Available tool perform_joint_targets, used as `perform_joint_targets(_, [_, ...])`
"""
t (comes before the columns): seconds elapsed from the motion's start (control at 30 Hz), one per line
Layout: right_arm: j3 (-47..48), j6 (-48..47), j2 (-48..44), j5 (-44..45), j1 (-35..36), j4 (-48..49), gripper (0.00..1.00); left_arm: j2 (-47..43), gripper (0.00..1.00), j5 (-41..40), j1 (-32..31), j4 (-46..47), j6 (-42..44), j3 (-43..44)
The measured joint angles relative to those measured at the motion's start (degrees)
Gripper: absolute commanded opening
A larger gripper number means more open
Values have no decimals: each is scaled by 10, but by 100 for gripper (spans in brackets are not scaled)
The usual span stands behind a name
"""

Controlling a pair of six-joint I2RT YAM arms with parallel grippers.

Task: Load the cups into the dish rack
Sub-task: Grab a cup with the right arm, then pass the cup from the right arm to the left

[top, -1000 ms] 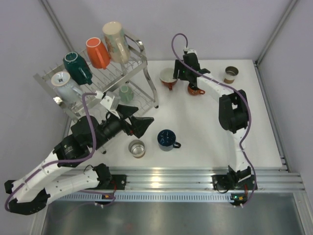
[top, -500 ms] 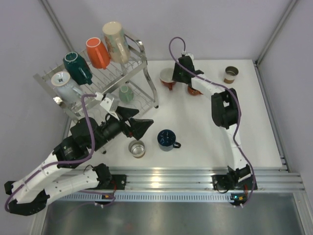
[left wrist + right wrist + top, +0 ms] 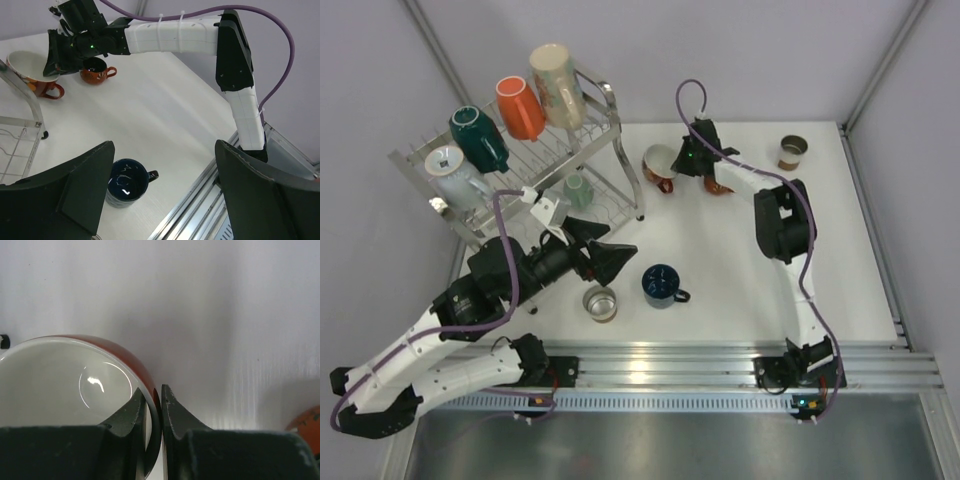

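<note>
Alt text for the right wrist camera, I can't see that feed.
The right pincer grips the rim of a red cup with a white inside, one finger inside, one outside. White table lies beyond; a sliver of a brown cup shows at lower right.

We find the dish rack [image 3: 628, 175] at the far left of the table [image 3: 740, 260], four cups [image 3: 520, 107] on its upper tier and a lone cup [image 3: 577, 190] on the lower. Right of it is the first mug [image 3: 658, 162], a second mug [image 3: 722, 187] beside that, a corner cup [image 3: 792, 152] far right. Nearer us, the front mug [image 3: 661, 284] lies right of a tumbler [image 3: 600, 303]
</note>
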Motion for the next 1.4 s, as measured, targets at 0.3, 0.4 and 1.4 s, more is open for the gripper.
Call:
perform_joint_targets(0.3, [-245, 87, -258, -99, -59, 73, 0, 52, 86, 38, 0, 12, 0, 50])
perform_joint_targets(0.4, [-377, 130, -429, -132, -89, 154, 0, 71, 86, 64, 0, 37, -4, 59])
perform_joint_targets(1.4, [-765, 562, -864, -309, -100, 662, 0, 335, 84, 245, -14, 330, -79, 81])
